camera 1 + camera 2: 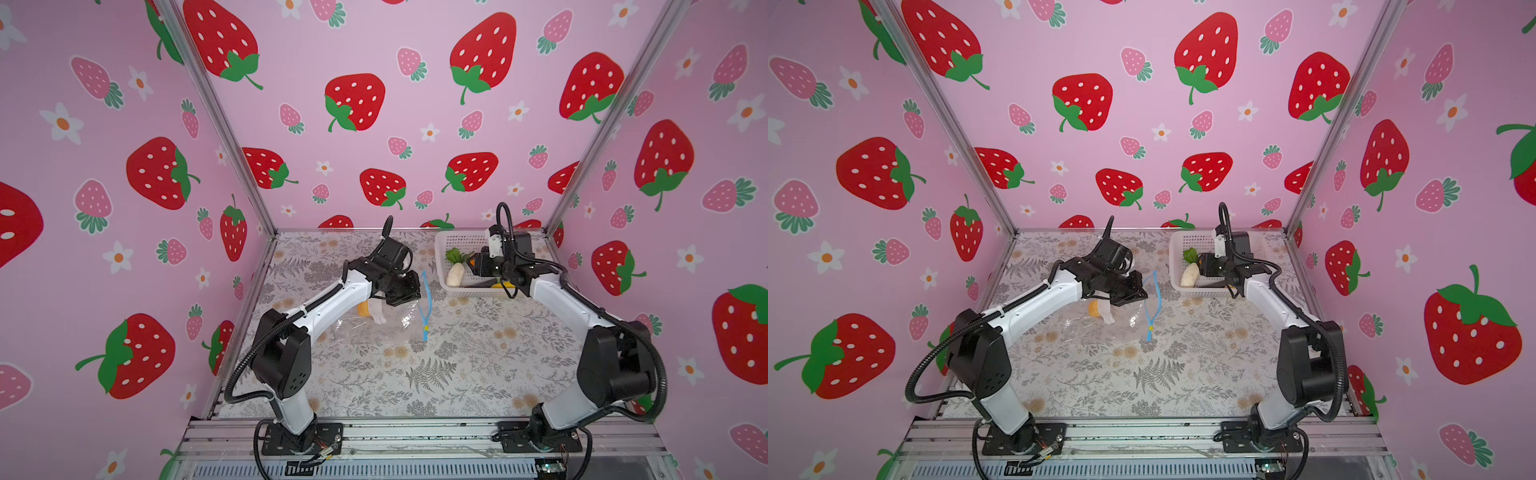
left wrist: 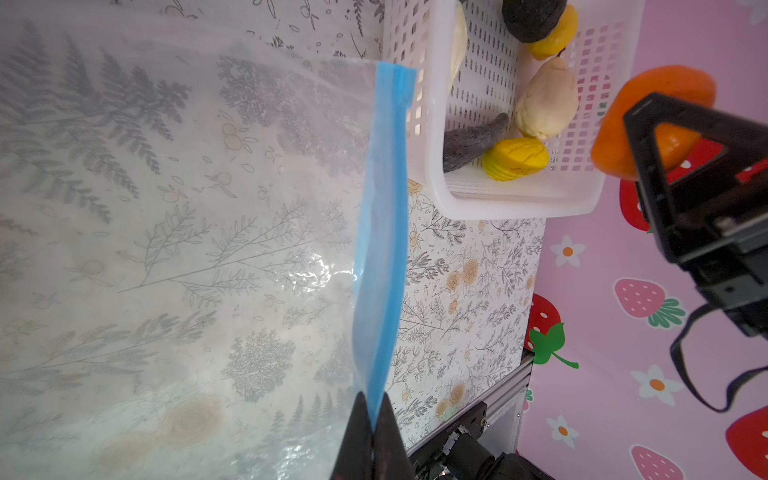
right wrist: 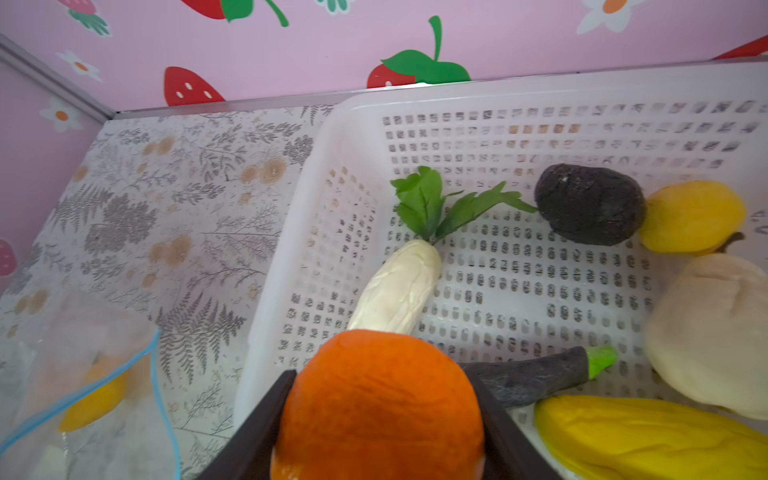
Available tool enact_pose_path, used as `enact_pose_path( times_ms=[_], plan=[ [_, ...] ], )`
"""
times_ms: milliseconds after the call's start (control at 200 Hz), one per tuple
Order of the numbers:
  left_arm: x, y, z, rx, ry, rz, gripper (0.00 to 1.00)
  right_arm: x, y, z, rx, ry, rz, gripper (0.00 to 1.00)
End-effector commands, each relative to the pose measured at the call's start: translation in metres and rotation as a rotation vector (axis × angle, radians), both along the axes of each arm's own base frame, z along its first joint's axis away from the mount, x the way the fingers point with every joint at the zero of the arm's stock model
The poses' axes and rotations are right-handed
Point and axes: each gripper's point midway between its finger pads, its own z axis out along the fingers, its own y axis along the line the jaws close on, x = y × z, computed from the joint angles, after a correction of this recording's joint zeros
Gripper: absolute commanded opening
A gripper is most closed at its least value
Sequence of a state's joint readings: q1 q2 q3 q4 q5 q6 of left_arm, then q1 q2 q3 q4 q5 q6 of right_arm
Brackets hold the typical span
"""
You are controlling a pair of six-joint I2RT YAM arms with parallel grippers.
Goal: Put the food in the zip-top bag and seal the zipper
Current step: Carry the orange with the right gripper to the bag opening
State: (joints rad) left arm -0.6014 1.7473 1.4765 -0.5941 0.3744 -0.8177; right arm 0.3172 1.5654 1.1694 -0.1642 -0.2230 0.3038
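Observation:
The clear zip-top bag (image 1: 374,324) lies flat left of centre, and its blue zipper (image 1: 427,303) ends in a yellow-tipped slider (image 1: 425,328). My left gripper (image 2: 376,419) is shut on the blue strip (image 2: 384,232) and lifts one lip of the mouth. A yellow-orange fruit (image 1: 363,308) and a white piece (image 1: 378,314) lie inside the bag. My right gripper (image 3: 380,374) is shut on the orange (image 3: 378,407), just above the near left corner of the white basket (image 3: 291,232). A radish (image 3: 399,291), avocado (image 3: 590,203), lemon (image 3: 692,216), banana (image 3: 648,436) and a pale bulb (image 3: 710,332) lie in the basket.
The basket (image 1: 441,253) stands at the back right against the strawberry-print wall. A dark eggplant toy (image 3: 532,374) also lies in it. Floral table cover (image 1: 457,365) spreads in front of both arms. Metal frame posts rise at the back corners.

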Motion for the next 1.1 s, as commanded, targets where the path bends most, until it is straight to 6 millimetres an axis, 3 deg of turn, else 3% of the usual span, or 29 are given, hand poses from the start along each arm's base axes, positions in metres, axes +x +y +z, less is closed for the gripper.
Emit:
enact_pose_path(
  times_ms=[0,470,825,1095],
  plan=[
    [0.003,-0.005,0.021,-0.032,-0.035,0.006,0.0,-0.02,0.023,0.016,0.069,-0.028,0.077,0.56],
    [0.001,-0.003,0.034,-0.036,-0.056,0.011,0.0,-0.102,0.115,0.003,0.078,-0.051,0.438,0.56],
    [0.0,-0.002,0.041,-0.044,-0.065,0.012,0.0,-0.121,0.137,-0.019,0.139,-0.004,0.535,0.54],
    [0.0,-0.001,0.044,-0.047,-0.072,0.015,0.0,-0.126,0.142,-0.035,0.146,0.029,0.556,0.53]
  ],
)
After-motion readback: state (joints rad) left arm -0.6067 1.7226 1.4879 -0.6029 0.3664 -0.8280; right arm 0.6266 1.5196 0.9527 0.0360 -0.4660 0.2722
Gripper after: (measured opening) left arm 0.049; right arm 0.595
